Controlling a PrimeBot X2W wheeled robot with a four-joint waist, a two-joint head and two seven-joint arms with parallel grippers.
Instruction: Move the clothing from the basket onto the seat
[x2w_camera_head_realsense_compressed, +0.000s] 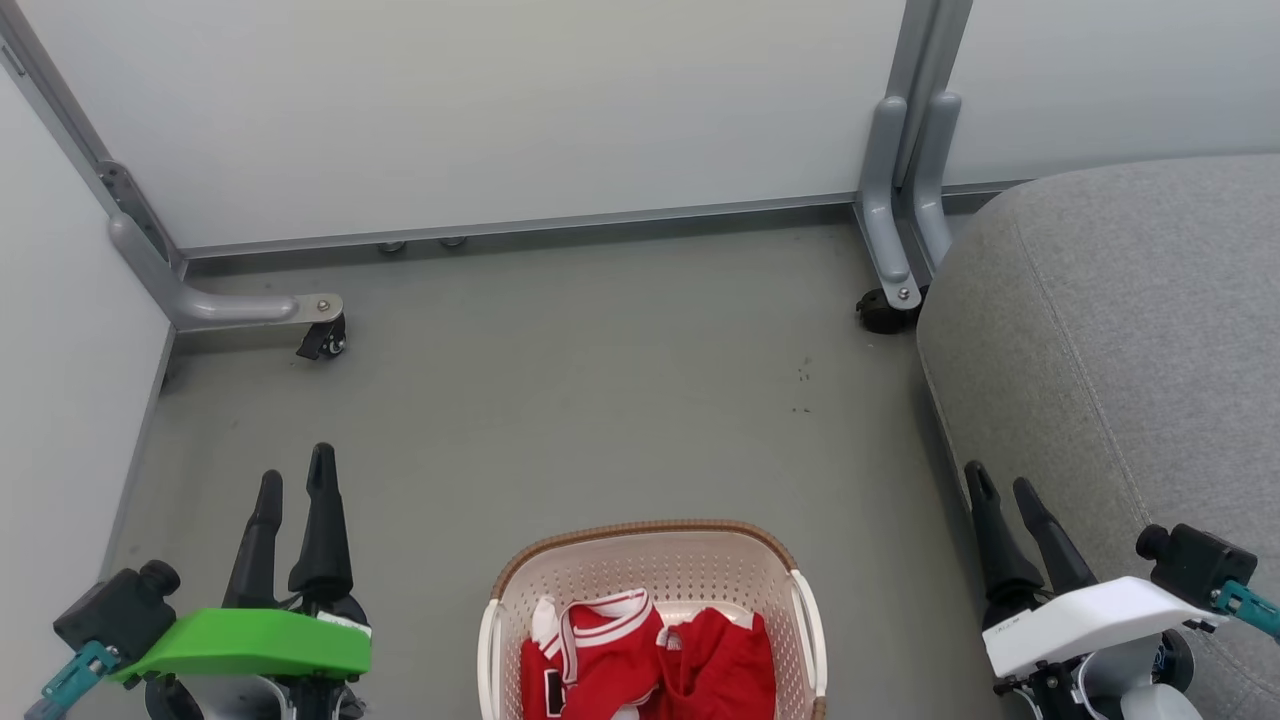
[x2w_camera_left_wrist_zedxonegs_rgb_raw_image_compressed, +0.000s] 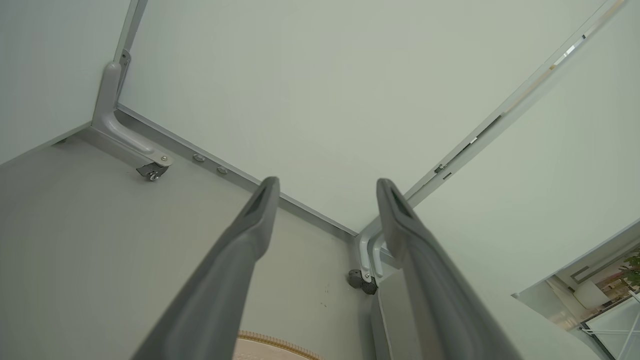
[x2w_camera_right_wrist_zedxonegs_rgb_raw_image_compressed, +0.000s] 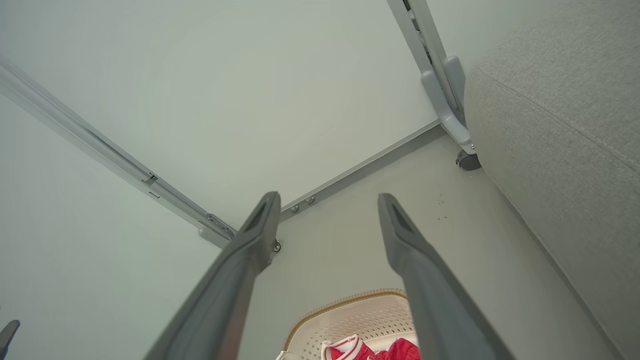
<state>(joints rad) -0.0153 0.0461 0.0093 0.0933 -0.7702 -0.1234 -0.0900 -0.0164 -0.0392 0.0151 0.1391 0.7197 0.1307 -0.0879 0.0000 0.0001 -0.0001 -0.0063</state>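
Note:
The cream basket (x2w_camera_head_realsense_compressed: 650, 560) with a brown rim stands on the floor at the bottom centre of the head view. Bright red clothing (x2w_camera_head_realsense_compressed: 650, 660) with white striped trim lies bunched inside it. The same clothing (x2w_camera_right_wrist_zedxonegs_rgb_raw_image_compressed: 370, 349) and basket (x2w_camera_right_wrist_zedxonegs_rgb_raw_image_compressed: 350, 315) appear low in the right wrist view. The grey seat (x2w_camera_head_realsense_compressed: 1130, 330) fills the right side. My left gripper (x2w_camera_head_realsense_compressed: 295, 480) hangs open left of the basket, nothing between its fingers. My right gripper (x2w_camera_head_realsense_compressed: 1003, 488) is open too, right of the basket, beside the seat's edge. The basket's rim (x2w_camera_left_wrist_zedxonegs_rgb_raw_image_compressed: 272, 342) peeks in at the bottom of the left wrist view.
Pale partition walls close off the back and left. Their grey metal feet with castors stand on the floor at the left (x2w_camera_head_realsense_compressed: 320, 335) and beside the seat (x2w_camera_head_realsense_compressed: 885, 305). Open grey floor (x2w_camera_head_realsense_compressed: 600, 380) lies between the basket and the back wall.

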